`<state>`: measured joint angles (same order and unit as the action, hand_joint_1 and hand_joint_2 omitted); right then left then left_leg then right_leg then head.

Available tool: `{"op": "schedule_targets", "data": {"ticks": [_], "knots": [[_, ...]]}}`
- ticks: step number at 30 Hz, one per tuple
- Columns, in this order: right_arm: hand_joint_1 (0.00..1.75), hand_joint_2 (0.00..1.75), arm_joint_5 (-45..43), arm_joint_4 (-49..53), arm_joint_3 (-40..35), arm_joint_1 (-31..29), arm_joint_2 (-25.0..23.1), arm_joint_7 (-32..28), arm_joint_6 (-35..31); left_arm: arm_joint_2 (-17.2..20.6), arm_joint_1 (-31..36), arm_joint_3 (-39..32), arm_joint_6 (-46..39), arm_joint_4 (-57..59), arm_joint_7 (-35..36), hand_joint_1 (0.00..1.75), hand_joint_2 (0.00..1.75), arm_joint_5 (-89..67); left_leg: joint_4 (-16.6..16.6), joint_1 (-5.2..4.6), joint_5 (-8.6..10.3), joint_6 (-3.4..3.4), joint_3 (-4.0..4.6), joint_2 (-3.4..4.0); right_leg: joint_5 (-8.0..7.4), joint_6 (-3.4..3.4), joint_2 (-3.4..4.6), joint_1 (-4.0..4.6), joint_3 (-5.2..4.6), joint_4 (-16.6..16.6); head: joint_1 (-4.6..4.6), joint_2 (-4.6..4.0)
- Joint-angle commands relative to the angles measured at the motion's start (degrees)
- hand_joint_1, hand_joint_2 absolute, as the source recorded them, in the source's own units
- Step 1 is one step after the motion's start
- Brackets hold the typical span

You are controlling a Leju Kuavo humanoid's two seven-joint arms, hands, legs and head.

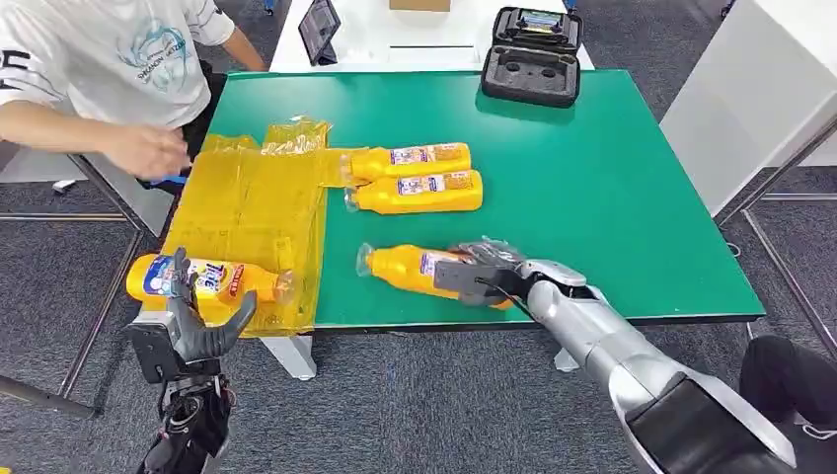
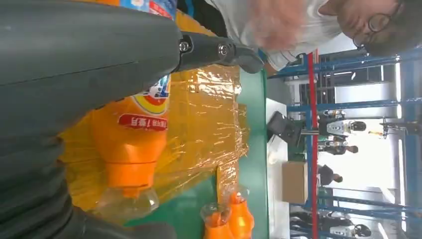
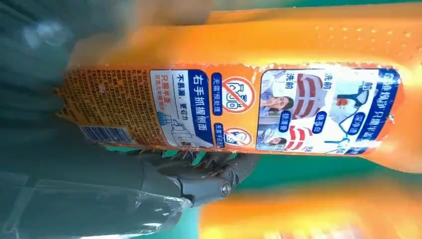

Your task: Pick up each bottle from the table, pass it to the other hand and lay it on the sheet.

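Head view: my right hand [image 1: 481,274] is wrapped around the orange plastic detergent bottle [image 1: 410,267] above the green table [image 1: 612,188]. My left hand [image 1: 188,321] holds nothing, fingers apart, beside another orange bottle [image 1: 202,279] lying on the crinkled yellow plastic sheet [image 1: 252,212].

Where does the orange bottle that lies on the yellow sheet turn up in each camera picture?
Head view: the bottle on the sheet lies at the lower left, just beyond the left hand.
Left wrist view: it fills the middle left, cap pointing down.
Right wrist view: not in it.
Shared landmark: the yellow sheet.
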<state>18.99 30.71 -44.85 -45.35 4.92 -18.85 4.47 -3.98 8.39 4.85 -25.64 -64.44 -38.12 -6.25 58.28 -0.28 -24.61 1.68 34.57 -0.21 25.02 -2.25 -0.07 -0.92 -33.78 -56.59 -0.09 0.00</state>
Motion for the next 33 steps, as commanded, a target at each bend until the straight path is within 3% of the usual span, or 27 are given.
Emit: {"op": "schedule_targets", "data": {"ticks": [1,8,13,19,33], "knots": [[1.75,1.75,-4.1,22.1,14.1,8.1,-3.4,-7.5,-11.9,-1.7,-3.2,-2.7,2.9,-6.6,1.0,0.0,1.75,2.6,0.0,0.12,-0.18,-0.17,-0.26,0.17,0.12,0.15,0.16,0.12,0.22,0.1,0.0,0.0],[1.75,1.75,-7.6,30.1,17.3,16.1,-6.9,-16.7,-13.4,-1.7,-6.2,-0.7,12.5,-13.1,4.2,0.0,1.75,9.6,0.0,0.17,-0.14,-0.13,-0.15,0.06,0.1,0.13,0.05,0.19,0.17,0.1,0.0,0.0],[1.75,1.75,-7.7,27.3,16.6,18.3,-8.4,-19.0,-9.6,-1.4,-6.5,1.8,17.8,-14.7,5.3,0.0,1.75,12.3,0.0,0.14,-0.09,-0.13,-0.15,-0.02,0.09,0.13,-0.03,0.16,0.16,0.1,0.0,0.0],[1.75,1.75,-7.4,23.4,15.5,20.4,-10.5,-20.7,-6.3,-0.7,-6.0,4.8,23.8,-15.2,7.4,0.0,1.75,14.4,-0.1,0.12,-0.09,-0.12,-0.15,-0.06,0.1,0.13,-0.07,0.14,0.17,0.1,0.0,0.0],[1.75,1.75,-4.7,19.1,14.8,21.0,-12.6,-20.8,-3.6,-0.1,-4.0,7.6,25.3,-13.3,7.5,0.0,1.75,11.3,-0.1,0.15,-0.06,-0.15,-0.22,-0.06,0.07,0.15,-0.07,0.17,0.24,0.2,0.02,0.0]]}}
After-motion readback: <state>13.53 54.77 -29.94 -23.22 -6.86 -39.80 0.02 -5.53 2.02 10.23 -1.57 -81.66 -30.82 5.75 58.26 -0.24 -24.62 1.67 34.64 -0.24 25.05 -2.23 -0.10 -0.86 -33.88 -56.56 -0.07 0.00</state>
